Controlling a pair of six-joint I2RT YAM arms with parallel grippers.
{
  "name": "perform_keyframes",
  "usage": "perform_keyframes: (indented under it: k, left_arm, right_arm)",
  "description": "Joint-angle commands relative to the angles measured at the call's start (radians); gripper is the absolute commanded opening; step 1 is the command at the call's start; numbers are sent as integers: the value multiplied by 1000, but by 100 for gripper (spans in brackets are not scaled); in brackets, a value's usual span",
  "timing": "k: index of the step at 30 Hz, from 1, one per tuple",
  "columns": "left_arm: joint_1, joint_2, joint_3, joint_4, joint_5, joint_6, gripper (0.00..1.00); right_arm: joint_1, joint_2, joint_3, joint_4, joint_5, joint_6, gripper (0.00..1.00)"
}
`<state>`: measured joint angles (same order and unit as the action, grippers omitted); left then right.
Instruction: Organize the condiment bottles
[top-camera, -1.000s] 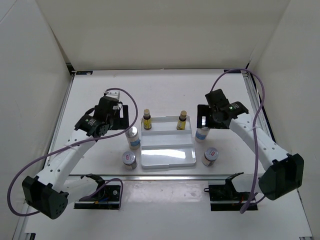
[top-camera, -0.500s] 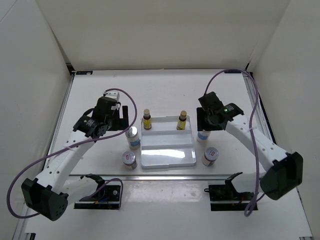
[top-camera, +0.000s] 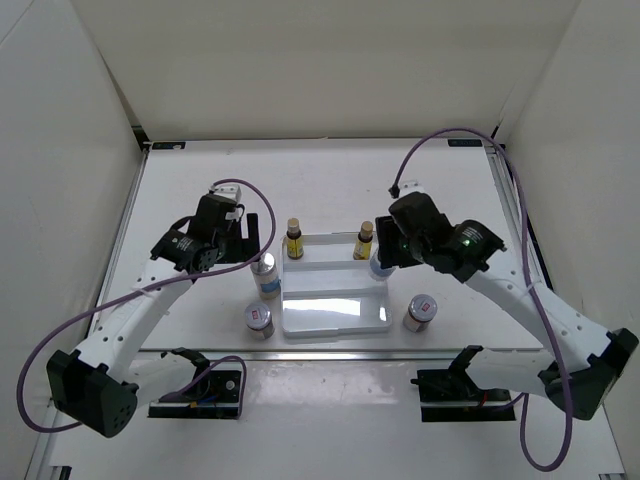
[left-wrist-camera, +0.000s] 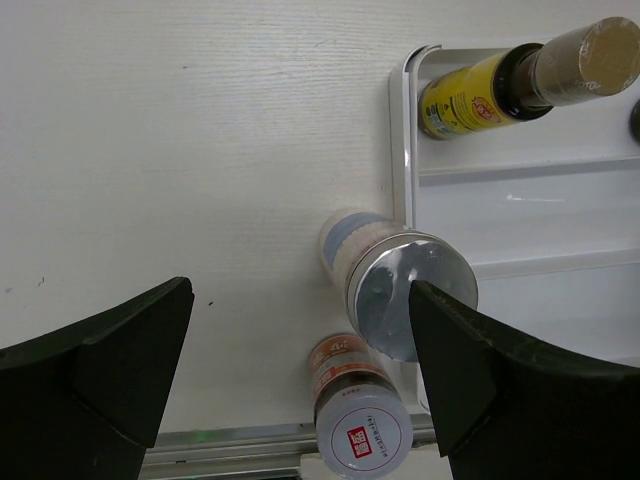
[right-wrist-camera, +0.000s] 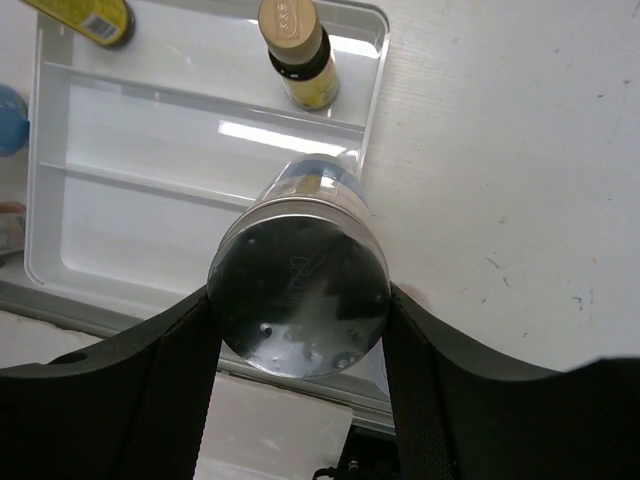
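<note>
My right gripper (right-wrist-camera: 298, 345) is shut on the silver lid of a white, blue-labelled bottle (right-wrist-camera: 298, 295), which it holds over the right rim of the white stepped tray (right-wrist-camera: 150, 180). In the top view this bottle (top-camera: 378, 268) sits at the tray's right edge under the right gripper (top-camera: 390, 255). Two amber bottles (top-camera: 294, 238) (top-camera: 364, 238) stand on the tray's back step. My left gripper (left-wrist-camera: 300, 370) is open above the second white bottle (left-wrist-camera: 412, 295), which stands just left of the tray, close to the right finger.
A short silver-lidded jar (top-camera: 259, 318) stands on the table left of the tray's front, another (top-camera: 421, 312) to its right. White walls enclose the table on three sides. Purple cables loop from both arms.
My right gripper has shut on the white bottle right of the tray and carried it left to the tray's right edge. The left arm has barely moved.
</note>
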<state>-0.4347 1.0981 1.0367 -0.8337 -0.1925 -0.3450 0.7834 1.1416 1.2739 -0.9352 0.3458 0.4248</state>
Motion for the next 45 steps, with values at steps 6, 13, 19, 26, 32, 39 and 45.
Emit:
perform_keyframes:
  k: [6, 13, 19, 26, 32, 39, 45]
  left_arm:
    - [4, 0, -4, 13, 21, -11, 100]
    - [4, 9, -13, 22, 30, -21, 100]
    - [4, 20, -33, 51, 73, -40, 100]
    - [4, 42, -43, 61, 84, -40, 100]
    - [4, 23, -43, 61, 74, -40, 100]
    - [4, 23, -43, 61, 74, -31, 100]
    - [4, 32, -43, 61, 74, -31, 100]
  right_arm:
    - [8, 102, -85, 177, -54, 43, 9]
    - [17, 156, -149, 228, -44, 81, 38]
    - [28, 156, -150, 228, -15, 101, 36]
    - [28, 165, -107, 228, 53, 92, 9]
    - [28, 176, -74, 257, 73, 72, 6]
    - [37, 205, -73, 266, 105, 85, 1]
    - [66, 129, -84, 305, 173, 94, 1]
